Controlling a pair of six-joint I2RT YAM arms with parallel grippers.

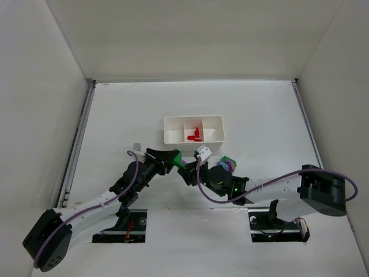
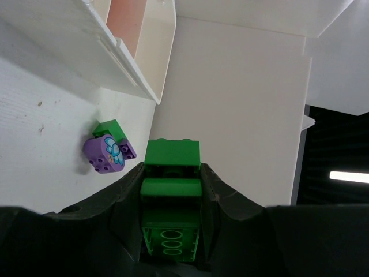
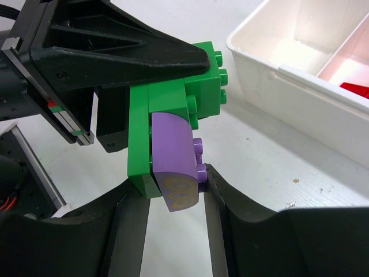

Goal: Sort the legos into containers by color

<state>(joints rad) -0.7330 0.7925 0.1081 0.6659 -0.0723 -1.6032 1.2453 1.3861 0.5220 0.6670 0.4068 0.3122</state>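
Note:
A joined stack of legos hangs between both grippers, just in front of the white tray point(image 1: 173, 128). My left gripper point(image 2: 172, 167) is shut on the stack's green bricks point(image 2: 171, 156); it shows black in the right wrist view point(image 3: 115, 57). My right gripper point(image 3: 173, 179) is shut on the purple brick point(image 3: 173, 156) and the green plate point(image 3: 138, 133) stuck to it. In the top view the grippers meet, left point(image 1: 173, 158) and right point(image 1: 185, 171). Red legos point(image 1: 194, 135) lie in the tray's middle compartment. A purple flower piece point(image 2: 105, 153) with a green brick point(image 2: 109, 128) lies on the table.
The tray's near wall point(image 3: 300, 86) is just beyond the held stack, with its left compartment point(image 3: 288, 40) nearest. The loose purple and green pieces point(image 1: 226, 164) lie right of the grippers. White walls enclose the table on three sides.

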